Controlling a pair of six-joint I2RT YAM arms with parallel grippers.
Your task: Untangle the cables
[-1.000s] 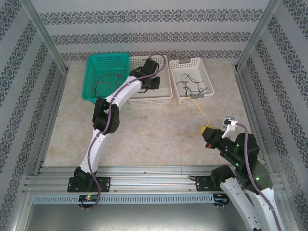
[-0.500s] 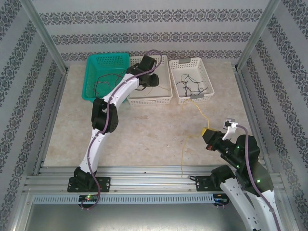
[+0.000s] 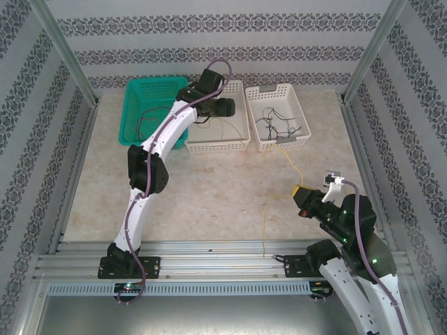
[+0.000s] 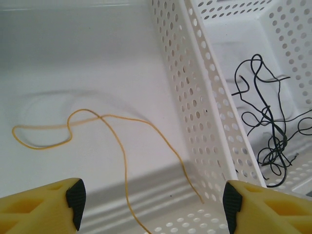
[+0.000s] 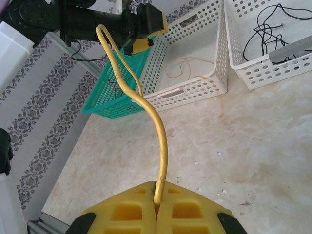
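Observation:
My left gripper (image 4: 152, 202) hangs open over the middle white basket (image 3: 216, 146), nothing between its jaws. A thin yellow-orange cable (image 4: 114, 131) lies loose on that basket's floor just below the fingers. My right gripper (image 5: 157, 202) is shut on a thicker yellow cable (image 5: 161, 141), held above the table at the right (image 3: 302, 192). That cable (image 3: 264, 223) trails over the table toward the right white basket (image 3: 283, 144), where tangled black cables (image 4: 267, 131) lie. More dark cables (image 3: 150, 118) lie in the green basket (image 3: 136, 105).
The three baskets stand side by side at the back of the marble table. A perforated wall (image 4: 195, 97) separates the middle basket from the right one. Aluminium frame posts and patterned walls close in the sides.
My left gripper has opened and let the yellow-orange cable drop into the middle basket, and the arm has risen slightly. The right gripper has kept its hold and barely moved.

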